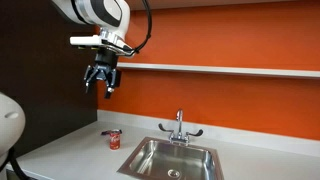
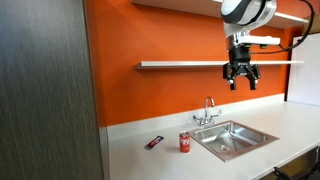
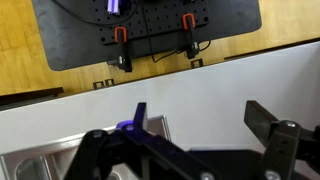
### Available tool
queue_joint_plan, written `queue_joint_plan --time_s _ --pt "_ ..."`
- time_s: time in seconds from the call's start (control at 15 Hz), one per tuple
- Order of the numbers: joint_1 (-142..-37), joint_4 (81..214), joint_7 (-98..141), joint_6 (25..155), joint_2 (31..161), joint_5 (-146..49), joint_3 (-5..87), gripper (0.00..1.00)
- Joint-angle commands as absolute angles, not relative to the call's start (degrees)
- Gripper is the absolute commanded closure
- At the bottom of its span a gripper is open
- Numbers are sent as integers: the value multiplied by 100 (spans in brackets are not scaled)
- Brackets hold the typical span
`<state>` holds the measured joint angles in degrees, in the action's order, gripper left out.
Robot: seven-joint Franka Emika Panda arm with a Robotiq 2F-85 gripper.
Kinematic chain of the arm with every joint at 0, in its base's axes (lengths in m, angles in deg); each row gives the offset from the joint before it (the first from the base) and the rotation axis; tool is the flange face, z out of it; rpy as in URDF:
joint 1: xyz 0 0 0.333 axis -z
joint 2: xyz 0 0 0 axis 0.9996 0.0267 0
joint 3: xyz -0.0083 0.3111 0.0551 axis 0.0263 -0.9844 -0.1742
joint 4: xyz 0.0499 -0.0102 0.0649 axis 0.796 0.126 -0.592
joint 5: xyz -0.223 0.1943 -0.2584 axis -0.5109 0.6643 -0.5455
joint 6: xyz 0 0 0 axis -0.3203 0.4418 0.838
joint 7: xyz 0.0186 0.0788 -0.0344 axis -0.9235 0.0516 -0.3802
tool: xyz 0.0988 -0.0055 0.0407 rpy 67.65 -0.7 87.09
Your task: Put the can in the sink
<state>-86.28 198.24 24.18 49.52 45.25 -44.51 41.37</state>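
Observation:
The small red can [image 1: 114, 140] stands upright on the white counter beside the sink, and it also shows in an exterior view [image 2: 185, 143]. The stainless steel sink [image 1: 205, 152] [image 2: 262, 131] is set into the counter, with a chrome faucet [image 1: 179, 125] [image 2: 209, 110] behind it. My gripper [image 1: 103, 88] [image 2: 241, 82] hangs high in the air, near shelf height, well above the counter. It is open and empty. In the wrist view the two dark fingers [image 3: 205, 115] are spread apart over white counter. The can is not in the wrist view.
A flat dark purple snack bar [image 2: 154, 142] [image 1: 108, 131] lies on the counter near the can. A white shelf [image 1: 220, 69] [image 2: 180, 65] runs along the orange wall. A dark wood panel [image 2: 45, 90] bounds the counter's end. The wrist view shows a black board with clamps [image 3: 150, 30].

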Motion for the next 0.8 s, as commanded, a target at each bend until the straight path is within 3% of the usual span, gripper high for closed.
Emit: queue_joint_plan --time_s 0.0,0.73 --pt "-8564 19817 2448 4944 4534 -4426 4084 0" --pt "-8896 19672 3073 6119 5478 -4405 4032 0"
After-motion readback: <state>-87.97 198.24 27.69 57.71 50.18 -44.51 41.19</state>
